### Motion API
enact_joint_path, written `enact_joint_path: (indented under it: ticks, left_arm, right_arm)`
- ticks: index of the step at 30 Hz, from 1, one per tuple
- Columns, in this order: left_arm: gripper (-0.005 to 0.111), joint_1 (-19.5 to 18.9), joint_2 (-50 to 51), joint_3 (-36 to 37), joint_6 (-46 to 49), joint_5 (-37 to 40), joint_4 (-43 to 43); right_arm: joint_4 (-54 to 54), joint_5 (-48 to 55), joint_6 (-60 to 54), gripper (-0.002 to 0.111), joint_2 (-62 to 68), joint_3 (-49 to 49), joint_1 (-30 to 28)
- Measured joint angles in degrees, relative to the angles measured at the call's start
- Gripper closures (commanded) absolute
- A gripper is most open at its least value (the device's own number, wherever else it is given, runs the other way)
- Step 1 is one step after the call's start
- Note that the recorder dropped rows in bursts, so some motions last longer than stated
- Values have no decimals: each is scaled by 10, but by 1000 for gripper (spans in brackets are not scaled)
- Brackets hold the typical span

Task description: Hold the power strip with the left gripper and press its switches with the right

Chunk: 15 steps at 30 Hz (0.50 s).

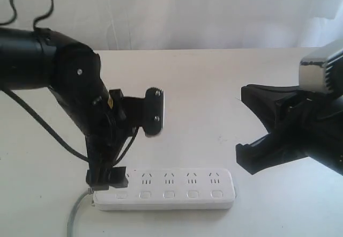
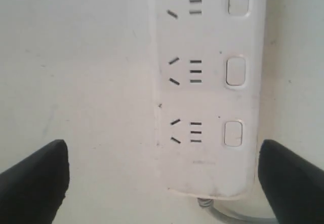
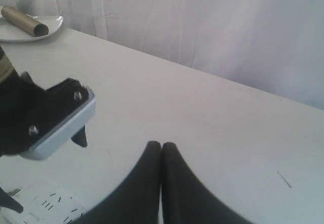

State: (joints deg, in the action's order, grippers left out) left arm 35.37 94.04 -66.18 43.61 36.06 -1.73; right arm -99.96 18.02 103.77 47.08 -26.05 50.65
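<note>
The white power strip (image 1: 166, 190) lies along the table's front edge, its grey cord (image 1: 75, 215) leaving the left end. Five switches (image 1: 169, 194) run along its near side; three of those switches (image 2: 236, 72) show in the left wrist view. My left gripper (image 1: 131, 147) stands open over the cord end. The strip (image 2: 207, 107) lies well below its fingers. In the left wrist view one finger (image 2: 291, 183) looks close beside the button edge and the other is far off. My right gripper (image 3: 161, 145) is shut on nothing. Its black body (image 1: 284, 130) hangs above the table, right of the strip.
A white plate (image 3: 50, 26) with a brown cylinder (image 3: 25, 21) sits at the table's far edge, beyond the left arm. A pale curtain (image 1: 214, 12) hangs behind the table. Black cable (image 1: 32, 1) loops above the left arm.
</note>
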Motion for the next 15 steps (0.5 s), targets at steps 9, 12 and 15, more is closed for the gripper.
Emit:
enact_joint_path:
  ticks: [9, 12, 15]
  left_arm:
    - [32, 4, -116, -14, -32, 25, 17]
    - [52, 4, -153, -14, -40, 41, 17]
    - [66, 4, -185, -14, -41, 69, 17]
  right_arm:
    - [0, 0, 0, 108, 0, 0, 0]
    - [0, -1, 0, 108, 0, 0, 0]
    - [0, -1, 0, 108, 0, 0, 0]
